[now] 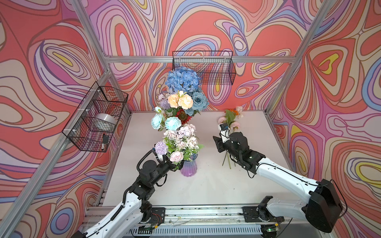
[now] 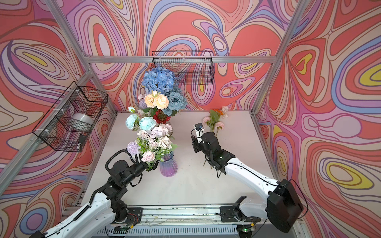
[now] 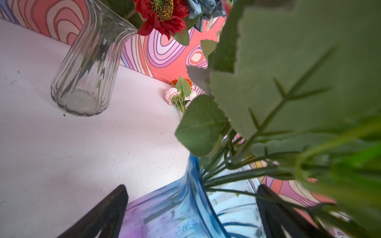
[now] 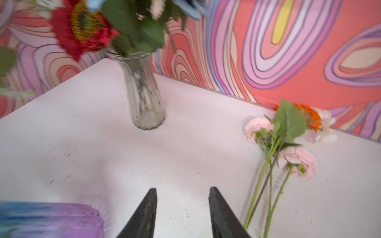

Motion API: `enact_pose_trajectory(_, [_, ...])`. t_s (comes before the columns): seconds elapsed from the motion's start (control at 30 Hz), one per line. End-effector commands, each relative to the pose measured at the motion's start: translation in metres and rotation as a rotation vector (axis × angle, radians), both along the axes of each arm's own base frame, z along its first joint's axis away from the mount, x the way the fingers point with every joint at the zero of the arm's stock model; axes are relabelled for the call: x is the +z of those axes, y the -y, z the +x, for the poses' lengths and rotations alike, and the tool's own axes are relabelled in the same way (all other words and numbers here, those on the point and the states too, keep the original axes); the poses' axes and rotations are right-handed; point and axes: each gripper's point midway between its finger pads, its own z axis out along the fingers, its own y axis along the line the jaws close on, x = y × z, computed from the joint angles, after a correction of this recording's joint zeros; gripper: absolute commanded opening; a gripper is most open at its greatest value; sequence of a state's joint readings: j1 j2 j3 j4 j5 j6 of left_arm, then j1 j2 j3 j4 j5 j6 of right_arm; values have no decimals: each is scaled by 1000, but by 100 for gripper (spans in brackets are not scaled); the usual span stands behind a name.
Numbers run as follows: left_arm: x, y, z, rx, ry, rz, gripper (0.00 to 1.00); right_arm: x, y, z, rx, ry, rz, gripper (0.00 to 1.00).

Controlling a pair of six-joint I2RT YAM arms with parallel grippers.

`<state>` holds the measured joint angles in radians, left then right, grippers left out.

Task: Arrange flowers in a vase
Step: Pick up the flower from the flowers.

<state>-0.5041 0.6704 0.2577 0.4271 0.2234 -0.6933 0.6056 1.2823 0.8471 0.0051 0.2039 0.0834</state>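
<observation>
Clock directions are read on a top view, with 12 o'clock toward the back wall. We see most of the flowers already standing in two vases. A low mixed bunch (image 1: pixel 181 142) of lilac pompom, cream and pink roses and green sprays fills the blue-to-purple vase (image 1: pixel 188 169), which stands upright near the centre of the table (image 1: pixel 206 189). At 12 o'clock from it, a taller bunch (image 1: pixel 181 96) stands in the clear ribbed vase (image 3: pixel 82 82). This bunch has a blue hydrangea on top, peach and aqua roses and a red sunflower.

The loose stems (image 1: pixel 228 121) lie flat on the table at 2 o'clock from the tinted vase. They are pink blooms, an orange one and a white one, with their heads toward the back wall.

The left gripper (image 3: pixel 191 185) reaches the tinted vase from 8 o'clock. Its jaws are spread fully to either side of the vase's flared neck, under the foliage. We cannot tell whether the pads touch the glass.

The right gripper (image 4: pixel 183 188) hangs at 9 o'clock of the loose stems. Its jaws are partly apart and empty, with bare table between them.

One wire basket (image 1: pixel 216 68) hangs on the back wall at 12 o'clock. A second basket (image 1: pixel 107 90), at 10 o'clock, holds a silvery round object.
</observation>
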Motion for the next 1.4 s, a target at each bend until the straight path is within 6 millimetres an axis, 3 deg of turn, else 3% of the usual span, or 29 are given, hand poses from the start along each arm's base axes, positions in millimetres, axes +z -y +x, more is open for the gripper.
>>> enact_pose_trajectory(0.0, [12, -5, 5, 40, 47, -37, 100, -44, 33, 12, -172, -166, 14, 44])
enact_pose_trajectory(0.1, [10, -7, 7, 58, 49, -33, 100, -71, 52, 24, -252, -247, 23, 44])
enact_pose_trajectory(0.3, [6, -6, 8, 58, 33, -28, 100, -111, 67, 52, -319, -357, 41, 43])
enact_pose_trajectory(0.67, [11, -8, 7, 63, 43, -11, 100, -147, 84, 105, -372, -453, 22, 41])
enact_pose_trajectory(1.03, [11, -7, 9, 64, 41, -3, 100, -177, 88, 122, -386, -500, -2, 40])
enact_pose_trajectory(1.37, [12, -7, 8, 61, 43, -6, 100, -198, 100, 124, -437, -553, -44, 37])
